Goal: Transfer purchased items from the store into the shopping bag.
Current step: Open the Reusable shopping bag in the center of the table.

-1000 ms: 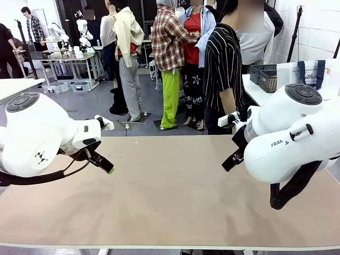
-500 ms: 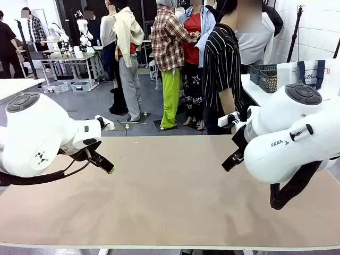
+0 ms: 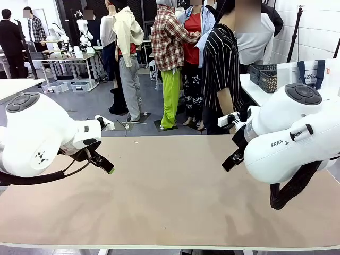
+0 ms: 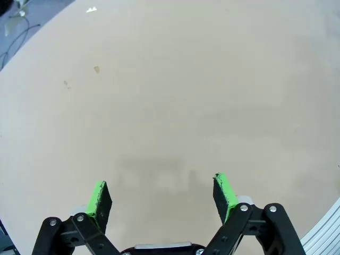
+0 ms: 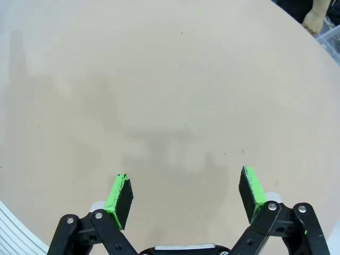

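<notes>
My left gripper point(image 4: 162, 192) and right gripper point(image 5: 185, 192) hang wide and empty near the left and right edges of the desk point(image 3: 170, 207). The store point(image 3: 267, 79) and shopping bag point(image 3: 309, 71) sit beyond the far right corner, on a side table point(image 3: 254, 91). Reaching there, I could clip the person point(image 3: 223, 69) nearby.

A: Where's the left arm point(image 3: 37, 138)?
B: Folded in at its own side. The left gripper point(image 4: 159, 183) slants down toward the middle, jaws spread wide, with nothing between the green pads point(image 4: 100, 197).
A: And the right arm point(image 3: 292, 141)?
B: Bunched up opposite. The right gripper point(image 5: 185, 176) also points downward, fingers far apart and empty.
</notes>
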Available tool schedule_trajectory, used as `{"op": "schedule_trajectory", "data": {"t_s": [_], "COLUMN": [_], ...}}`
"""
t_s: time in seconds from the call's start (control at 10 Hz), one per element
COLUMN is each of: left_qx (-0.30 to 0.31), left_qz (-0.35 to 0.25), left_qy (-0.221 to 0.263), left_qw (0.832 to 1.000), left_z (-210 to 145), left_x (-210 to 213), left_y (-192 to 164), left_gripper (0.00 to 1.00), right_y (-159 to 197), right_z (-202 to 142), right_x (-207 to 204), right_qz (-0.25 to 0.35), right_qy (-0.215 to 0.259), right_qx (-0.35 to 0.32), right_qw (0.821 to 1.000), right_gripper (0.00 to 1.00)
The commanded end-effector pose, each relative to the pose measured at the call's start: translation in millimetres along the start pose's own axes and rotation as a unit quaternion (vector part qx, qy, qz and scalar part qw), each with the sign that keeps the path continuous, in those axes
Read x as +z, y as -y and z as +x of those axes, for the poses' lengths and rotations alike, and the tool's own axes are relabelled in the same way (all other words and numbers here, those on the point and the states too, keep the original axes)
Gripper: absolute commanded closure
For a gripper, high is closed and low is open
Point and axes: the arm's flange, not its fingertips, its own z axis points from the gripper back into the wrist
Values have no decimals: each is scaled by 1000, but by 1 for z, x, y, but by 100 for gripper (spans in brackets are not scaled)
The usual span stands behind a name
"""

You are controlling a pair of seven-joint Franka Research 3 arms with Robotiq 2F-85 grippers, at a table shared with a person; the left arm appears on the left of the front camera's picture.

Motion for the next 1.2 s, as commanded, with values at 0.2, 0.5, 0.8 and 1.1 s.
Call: {"op": "schedule_trajectory", "data": {"t_s": [0.2,0.5,0.8,1.1], "left_qx": [35,97,198,338], "left_qz": [77,198,273,312], "left_qy": [160,188,115,66], "left_qw": [983,957,934,886], "left_z": [22,-5,-79,-150], "left_x": [92,169,197,205], "left_y": [-42,-116,-197,-235], "left_gripper": [0,0,0,0], "right_y": [32,123,243,282], "right_z": [25,7,-80,-184], "right_x": [73,154,187,181], "right_qz": [-92,-187,-208,-219], "right_qy": [110,187,223,209], "right_qx": [-27,-154,-286,-418], "right_qw": [989,952,908,857], "right_gripper": [0,0,0,0]}}
